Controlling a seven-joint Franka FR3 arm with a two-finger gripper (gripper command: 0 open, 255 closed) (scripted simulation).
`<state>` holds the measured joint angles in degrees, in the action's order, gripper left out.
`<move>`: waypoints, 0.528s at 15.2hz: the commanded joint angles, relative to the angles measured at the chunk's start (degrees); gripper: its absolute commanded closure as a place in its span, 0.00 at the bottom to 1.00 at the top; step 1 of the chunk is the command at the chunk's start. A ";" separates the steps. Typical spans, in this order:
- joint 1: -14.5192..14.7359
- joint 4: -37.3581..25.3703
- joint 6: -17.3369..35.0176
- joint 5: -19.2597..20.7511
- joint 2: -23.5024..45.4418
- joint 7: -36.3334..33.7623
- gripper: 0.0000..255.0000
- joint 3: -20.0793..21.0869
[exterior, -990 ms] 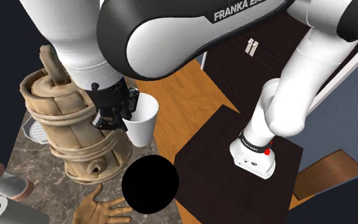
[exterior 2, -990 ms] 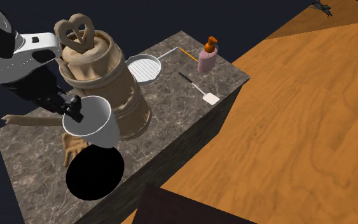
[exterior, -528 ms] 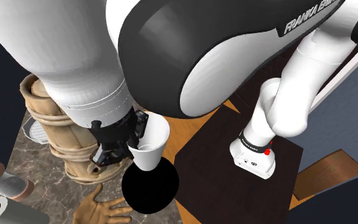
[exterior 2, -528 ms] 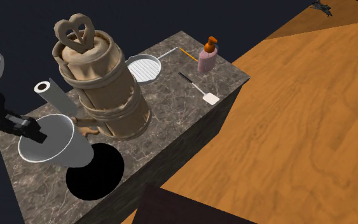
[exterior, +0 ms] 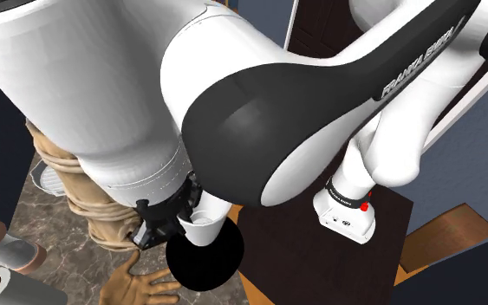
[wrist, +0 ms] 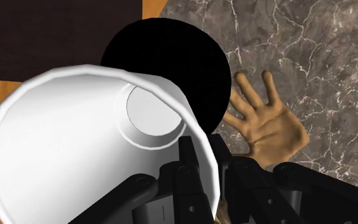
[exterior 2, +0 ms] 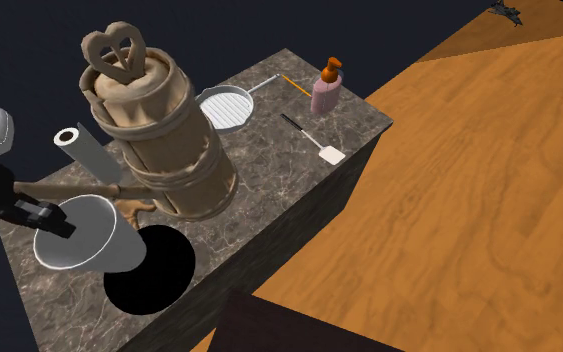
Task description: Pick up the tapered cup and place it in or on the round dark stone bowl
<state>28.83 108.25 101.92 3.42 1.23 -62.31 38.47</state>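
**The cup is coming down to the bowl, pinched by its rim.**

The gripper (wrist: 203,153) is clamping the wall of the white tapered cup (wrist: 82,146), one finger inside the mouth and one outside. Over the last second it has been carrying the cup down from beside the rope-bound tan barrel (exterior 2: 164,140) towards the round black bowl (exterior 2: 154,270) on the marbled surface (exterior 2: 269,160). The cup is now hanging tilted just above the bowl's near edge, not yet inside, so to my eye the placing is close. The arm is folding low and forward, its wrist pitched over, close to the tan model hand (wrist: 266,127).
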 commanded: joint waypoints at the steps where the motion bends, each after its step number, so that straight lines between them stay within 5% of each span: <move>1: -0.07 1.09 1.16 0.45 0.88 -0.35 1.00 -0.10; 8: 0.05 4.96 6.26 1.59 2.54 -1.36 1.00 0.00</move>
<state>29.13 112.34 109.59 -5.75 1.29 -62.58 39.07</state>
